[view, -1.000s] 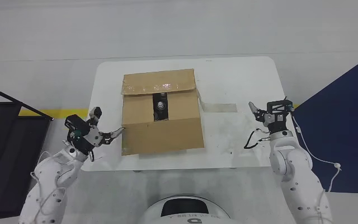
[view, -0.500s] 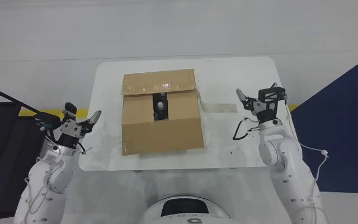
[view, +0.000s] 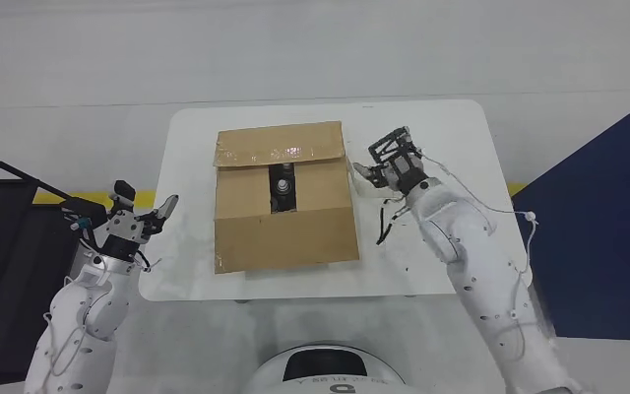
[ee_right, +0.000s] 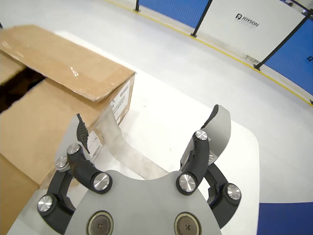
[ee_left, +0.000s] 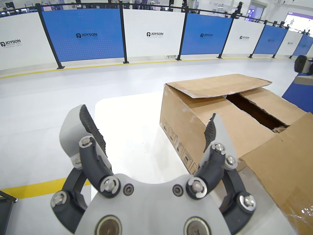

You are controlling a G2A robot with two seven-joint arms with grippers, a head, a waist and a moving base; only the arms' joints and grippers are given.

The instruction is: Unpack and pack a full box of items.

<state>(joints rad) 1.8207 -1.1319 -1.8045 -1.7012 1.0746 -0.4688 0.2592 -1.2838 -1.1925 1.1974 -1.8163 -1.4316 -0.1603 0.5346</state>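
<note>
A brown cardboard box (view: 285,197) stands in the middle of the white table (view: 433,128). Its top flaps are partly apart, and a dark bottle-like item (view: 283,187) shows through the narrow gap. My right gripper (view: 372,163) hovers open beside the box's far right corner; the wrist view puts the box (ee_right: 49,99) just off one finger of the right gripper (ee_right: 148,114). Open and holding nothing, my left gripper (view: 148,199) hangs off the table's left edge, well apart from the box. From the left wrist, the box is off to the right (ee_left: 232,123).
A strip of clear tape (ee_right: 132,152) lies on the table against the box's right side. The table has bare room right of the box and along its left margin. A blue barrier (view: 591,197) stands to the right, a black frame (view: 30,227) to the left.
My right arm has swung left across the table, from its right edge to the box's far right corner. My left gripper backed away from the box's front left corner, then stayed still.
</note>
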